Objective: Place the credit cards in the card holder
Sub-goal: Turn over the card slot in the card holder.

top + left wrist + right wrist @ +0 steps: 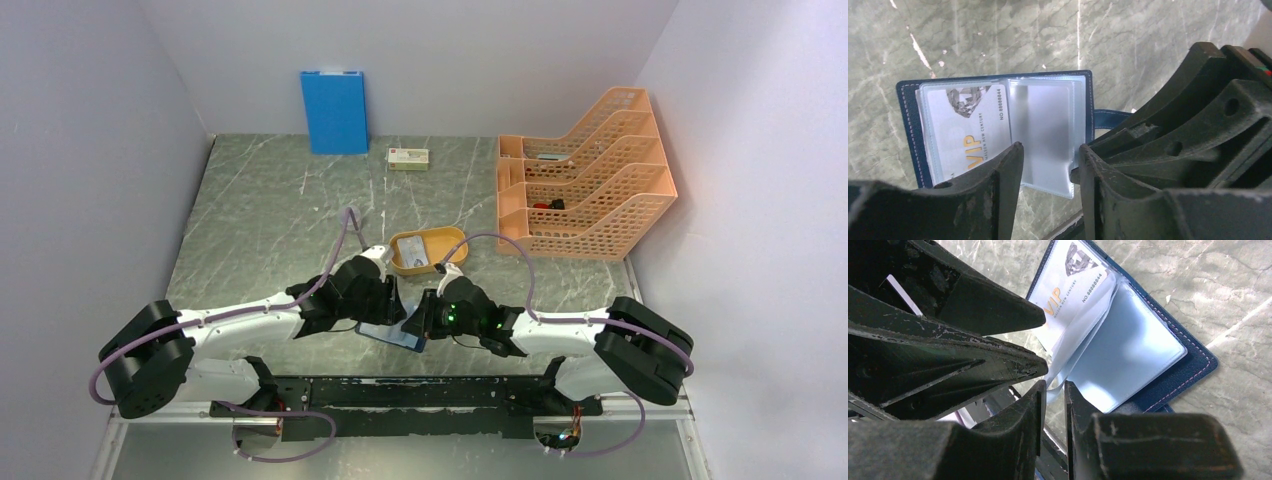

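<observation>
The navy card holder lies open on the marble between both grippers. A white VIP credit card sits in its left sleeve. My left gripper hovers open over the empty clear sleeve page, holding nothing. My right gripper is closed to a narrow slit on the lower edge of a clear page. In the top view, the left gripper and right gripper nearly touch. More pale credit cards lie in the orange tray just behind.
A blue board leans on the back wall. Beside it lies a white box with a red label. An orange file rack fills the back right. White walls close in on both sides, and the black mounting rail runs along the near edge.
</observation>
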Robot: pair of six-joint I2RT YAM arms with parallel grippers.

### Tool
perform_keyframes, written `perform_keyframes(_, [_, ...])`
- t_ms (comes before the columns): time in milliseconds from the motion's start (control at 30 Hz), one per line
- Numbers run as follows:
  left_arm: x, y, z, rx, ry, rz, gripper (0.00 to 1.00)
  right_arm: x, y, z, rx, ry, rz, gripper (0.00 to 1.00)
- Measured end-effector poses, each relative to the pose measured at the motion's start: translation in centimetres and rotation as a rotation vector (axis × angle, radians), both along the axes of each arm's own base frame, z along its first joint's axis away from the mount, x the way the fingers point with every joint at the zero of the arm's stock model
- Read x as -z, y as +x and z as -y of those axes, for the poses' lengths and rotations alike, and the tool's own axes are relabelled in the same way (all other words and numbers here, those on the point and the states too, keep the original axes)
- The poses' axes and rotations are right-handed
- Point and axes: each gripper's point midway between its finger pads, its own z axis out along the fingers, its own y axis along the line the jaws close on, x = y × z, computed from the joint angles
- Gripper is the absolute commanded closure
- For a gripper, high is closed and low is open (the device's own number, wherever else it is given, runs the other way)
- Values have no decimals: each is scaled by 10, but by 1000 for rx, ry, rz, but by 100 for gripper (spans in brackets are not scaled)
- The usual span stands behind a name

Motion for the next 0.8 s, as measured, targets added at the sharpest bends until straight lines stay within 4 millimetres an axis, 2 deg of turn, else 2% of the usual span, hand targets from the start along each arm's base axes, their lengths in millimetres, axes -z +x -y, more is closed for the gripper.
perform_keyframes(200, [2,1,-11,-31,42,9,46,0,0,0,-1,-1,2,74])
perform_keyframes(433, [-17,9,-28,-112,31,75,43,-4,3,-4,-6,1,10,71])
perform_keyframes(600, [-13,8,-40,-154,50,82,43,-6,6,-10,-9,2,16,71])
perform_keyframes(800, [-7,6,-45,-158,73,70,43,-7,9,-14,-15,-1,17,72])
